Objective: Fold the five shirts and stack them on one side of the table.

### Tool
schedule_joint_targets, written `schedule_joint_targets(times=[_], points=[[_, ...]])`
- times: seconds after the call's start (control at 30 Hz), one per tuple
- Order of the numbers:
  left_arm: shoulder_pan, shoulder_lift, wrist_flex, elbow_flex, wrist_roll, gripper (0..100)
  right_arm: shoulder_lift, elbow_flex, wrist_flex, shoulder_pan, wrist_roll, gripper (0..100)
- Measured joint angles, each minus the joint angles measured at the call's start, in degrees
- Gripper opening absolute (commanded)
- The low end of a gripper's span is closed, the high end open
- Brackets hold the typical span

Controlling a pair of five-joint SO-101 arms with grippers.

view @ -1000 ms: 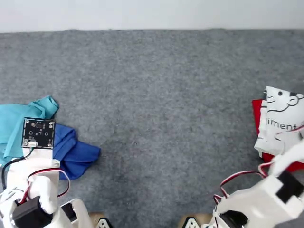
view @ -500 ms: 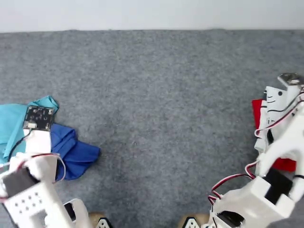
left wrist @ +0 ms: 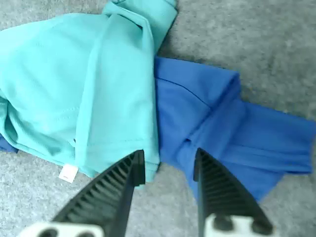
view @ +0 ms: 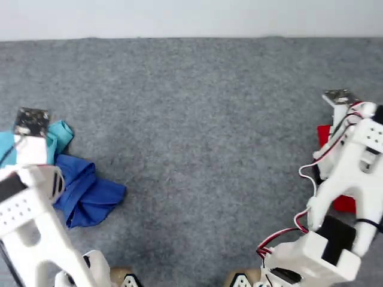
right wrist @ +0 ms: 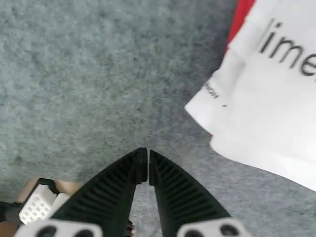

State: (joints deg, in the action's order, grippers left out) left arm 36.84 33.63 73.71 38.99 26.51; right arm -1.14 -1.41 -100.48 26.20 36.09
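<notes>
Grey table: teal shirt overlapping blue shirt, left side. Left gripper over their seam, half open, empty; right gripper closed, empty

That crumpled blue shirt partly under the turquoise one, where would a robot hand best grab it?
Probably the bunched ridge of the blue shirt, or its free end toward the middle of the table, coming down from above. The cloth lies flat elsewhere, and the turquoise shirt overlaps its other side, so a pinch there might lift both. The open left hand hovers near that overlap.
</notes>
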Motion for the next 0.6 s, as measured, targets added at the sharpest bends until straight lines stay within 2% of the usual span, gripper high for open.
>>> schedule_joint_targets(times=[0.2,0.33,0.47,0.6], points=[[2.37,-15.12,0.00,-12.57,0.09,24,0.00,2.46,0.00,-2.46,-1.41,1.2],[3.43,-21.45,0.44,-17.58,0.44,24,0.00,3.78,0.00,-2.90,-1.41,1.2],[1.23,-25.76,5.36,-18.55,5.63,24,0.00,4.22,0.00,-2.90,-1.41,1.2],[-2.81,-29.98,10.55,-18.81,6.68,24,0.00,4.22,0.00,-2.90,-1.41,1.2]])
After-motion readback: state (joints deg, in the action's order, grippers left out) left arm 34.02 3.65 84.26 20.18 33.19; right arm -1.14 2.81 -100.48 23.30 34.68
